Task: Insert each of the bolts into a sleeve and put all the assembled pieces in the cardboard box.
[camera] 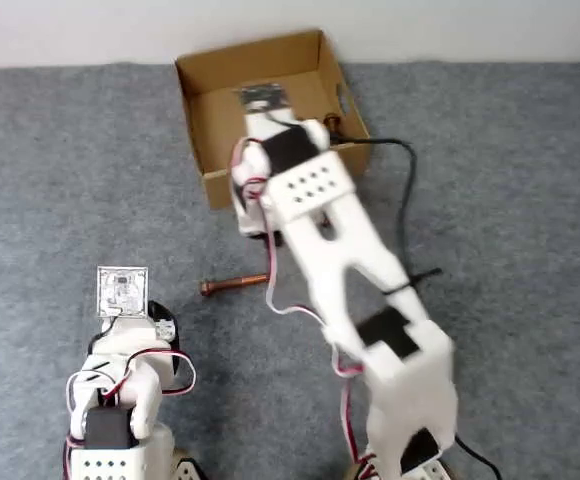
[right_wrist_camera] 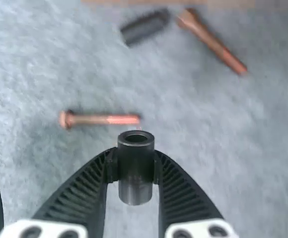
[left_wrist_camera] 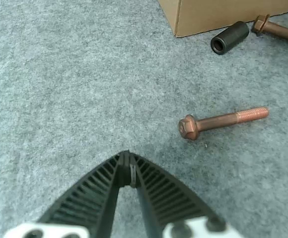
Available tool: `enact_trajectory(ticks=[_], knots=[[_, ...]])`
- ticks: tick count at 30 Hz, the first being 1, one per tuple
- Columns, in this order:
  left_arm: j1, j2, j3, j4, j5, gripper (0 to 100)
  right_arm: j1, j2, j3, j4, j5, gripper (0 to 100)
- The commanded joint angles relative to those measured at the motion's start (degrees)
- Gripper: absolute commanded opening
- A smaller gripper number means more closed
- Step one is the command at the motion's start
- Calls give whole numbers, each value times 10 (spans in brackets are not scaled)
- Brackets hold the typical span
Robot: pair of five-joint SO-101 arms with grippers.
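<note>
Bolt (left_wrist_camera: 223,121), copper-coloured metal, flanged hex head, threaded tip: lies flat on the grey carpet (left_wrist_camera: 59,74), well out from the brown open-topped cardboard box (camera: 260,58). Its shank is free on all sides, so it is presumably an easy pinch. On the side of it away from the box is the left gripper (left_wrist_camera: 129,166), with black ribbed fingers, low over the carpet and clenched tip to tip on nothing. It points toward the bolt and would need to spread before taking it. Right gripper (right_wrist_camera: 134,158), same pattern: raised off the carpet, short of the box, near the bolt's threaded tip. It clamps a black cylindrical sleeve (right_wrist_camera: 135,173) across its sides, level with the bore open toward the box, likely presented that way so a bolt can be fed in from that side. Second sleeve (left_wrist_camera: 229,37), black, lies on its side just beside the box's front wall near a corner. Second bolt (left_wrist_camera: 278,30), copper-coloured, lies next to it along that wall, head toward the sleeve and not inserted, apparently awaiting its turn. The box stands farthest, mouth up to receive finished pieces, its interior partly hidden by the right arm.
</note>
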Motion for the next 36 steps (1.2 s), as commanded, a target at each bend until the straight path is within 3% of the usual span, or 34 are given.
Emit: enact_trajectory(ticks=[1,5,10,18,24,30,36], knots=[[0,-6,-2,0,-4,8,40,-141,102,23,-31,8],[1,-6,-4,-1,2,7,83,-243,217,22,-53,8],[2,-3,-38,2,69,6,126,-371,362,15,-68,8],[47,-3,-116,51,105,6,212,-633,633,-104,-69,8],[48,4,-145,51,105,6,287,-782,780,-123,-69,8],[71,118,-204,47,122,6,391,-878,849,-121,-43,8],[121,324,-336,47,187,6,429,-964,905,-124,-40,8]])
